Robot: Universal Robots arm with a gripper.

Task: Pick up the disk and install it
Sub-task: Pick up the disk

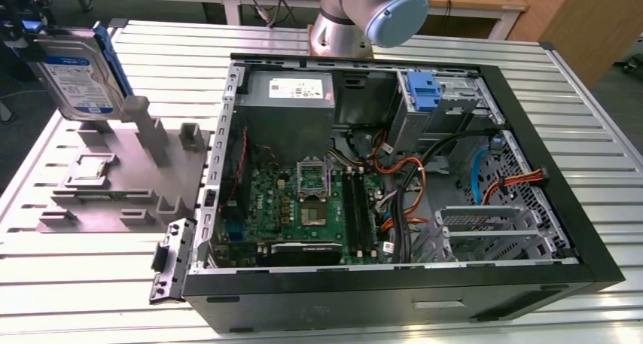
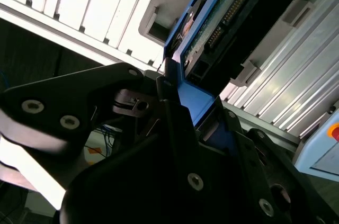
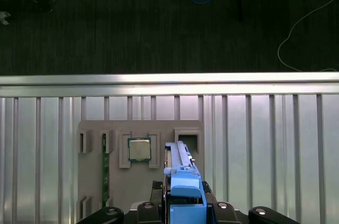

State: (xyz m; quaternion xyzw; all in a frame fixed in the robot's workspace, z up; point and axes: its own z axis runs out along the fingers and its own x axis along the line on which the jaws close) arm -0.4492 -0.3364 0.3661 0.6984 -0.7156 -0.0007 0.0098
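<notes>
A: Where does the disk sit?

B: At the exterior view's far left, clear above the grey holder tray on the worktop. It stands on edge, its labelled face towards the camera, its long axis running up and down with a slight lean.

A: And the gripper?

B: It has the disk. In the first wrist view the blue frame sits between the two black fingers, and in the second wrist view the fingers press against the frame's end. The gripper looks closed onto that upper end, so the disk hangs below it.

A: What lies under it?

B: In the first wrist view, the tray, with a square chip lying in one of its pockets just beside the line of the disk.

A: Which way is the computer case?

B: Towards the exterior view's right, lying open on the worktop just beside the tray. Its drive bays are along the side far from the disk, so they are well apart from it.
</notes>
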